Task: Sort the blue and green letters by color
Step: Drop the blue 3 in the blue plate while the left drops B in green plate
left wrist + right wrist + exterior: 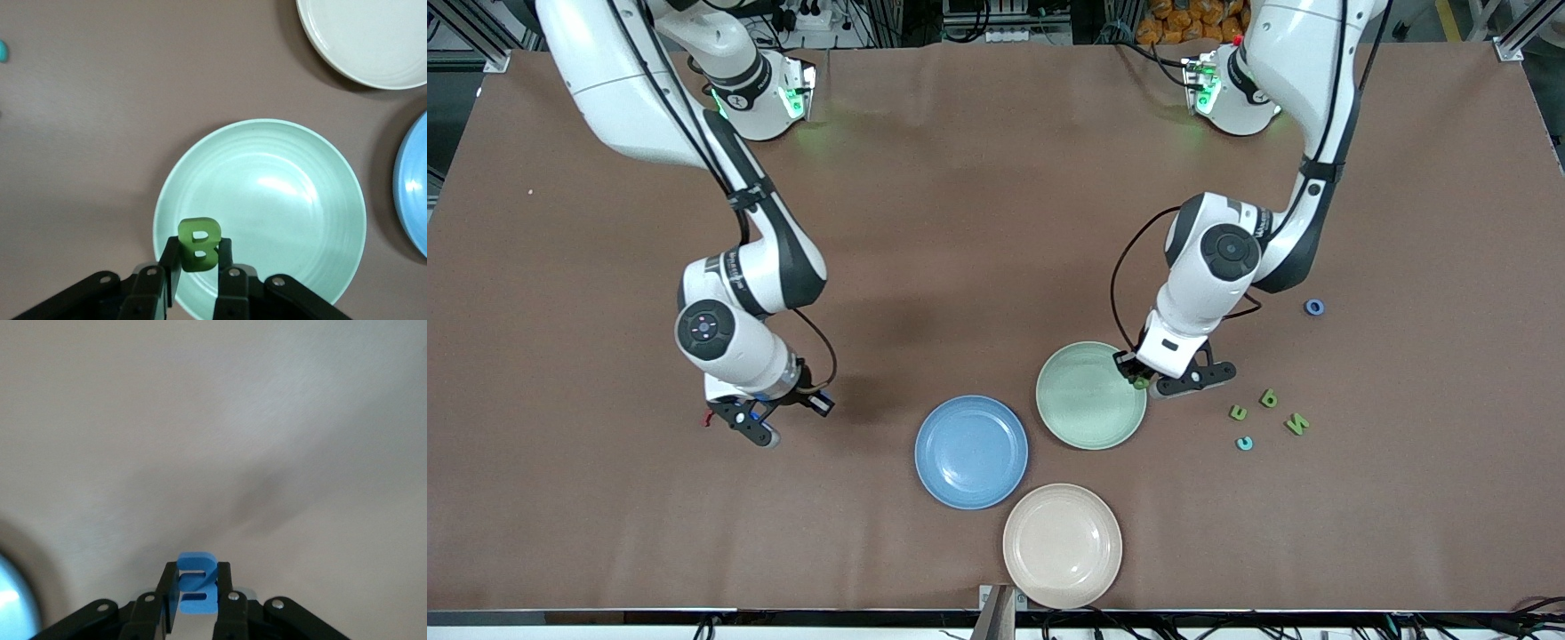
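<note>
My left gripper (1141,381) is shut on a leaf green letter (199,245) and holds it over the rim of the green plate (1085,418), which takes up the lower middle of the left wrist view (280,193). My right gripper (759,421) is shut on a medium blue letter (197,584) and holds it over bare table toward the right arm's end, apart from the blue plate (971,462). Three loose green letters (1268,398) and a teal-blue letter (1244,443) lie on the table toward the left arm's end. A blue ring letter (1314,308) lies farther from the front camera than they do.
A beige plate (1062,551) sits nearest the front camera, also in the left wrist view (373,40). The three plates sit close together. A small dark red bit (707,418) shows beside the right gripper. The blue plate's rim shows in the right wrist view (8,600).
</note>
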{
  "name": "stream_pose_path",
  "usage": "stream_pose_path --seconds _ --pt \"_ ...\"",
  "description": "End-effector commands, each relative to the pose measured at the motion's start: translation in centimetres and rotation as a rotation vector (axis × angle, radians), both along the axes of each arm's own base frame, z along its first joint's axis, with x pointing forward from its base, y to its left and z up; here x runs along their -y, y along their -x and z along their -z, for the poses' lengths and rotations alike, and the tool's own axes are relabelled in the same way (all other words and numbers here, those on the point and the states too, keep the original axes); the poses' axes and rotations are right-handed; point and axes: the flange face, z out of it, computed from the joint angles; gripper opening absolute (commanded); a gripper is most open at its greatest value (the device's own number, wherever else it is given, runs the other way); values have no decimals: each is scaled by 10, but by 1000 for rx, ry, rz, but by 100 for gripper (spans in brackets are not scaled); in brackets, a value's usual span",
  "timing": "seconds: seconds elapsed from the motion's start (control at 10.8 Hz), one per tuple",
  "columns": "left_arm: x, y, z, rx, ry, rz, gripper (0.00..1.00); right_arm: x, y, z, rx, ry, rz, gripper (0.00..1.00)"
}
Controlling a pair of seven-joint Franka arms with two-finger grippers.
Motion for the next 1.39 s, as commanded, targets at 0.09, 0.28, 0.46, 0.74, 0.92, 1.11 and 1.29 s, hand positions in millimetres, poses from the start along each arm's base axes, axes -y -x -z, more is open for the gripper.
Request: stream_pose_path --seconds 0.09,0.28,0.46,0.74,0.92,1.11,1.29 --pt "23 -22 26 -3 3 -28 42 -79 -10 6 -14 -117 199 0" --pt "22 -26 20 11 -1 -12 100 -107 -20 5 -2 -170 274 0" --pt "9 -30 8 12 -2 -23 100 -134 -30 4 24 -209 341 0" --pt "-61 -47 -6 -45 -121 50 100 -142 -43 -6 88 -289 406 0" --pt "-115 -62 -6 -71 -127 36 100 -153 -51 -13 159 -422 470 0" --pt "-182 -73 -2 -106 -162 -2 100 -152 -54 -17 170 -439 481 47" --pt "-245 -79 19 -144 -213 -28 100 -155 -50 -12 162 -417 460 76"
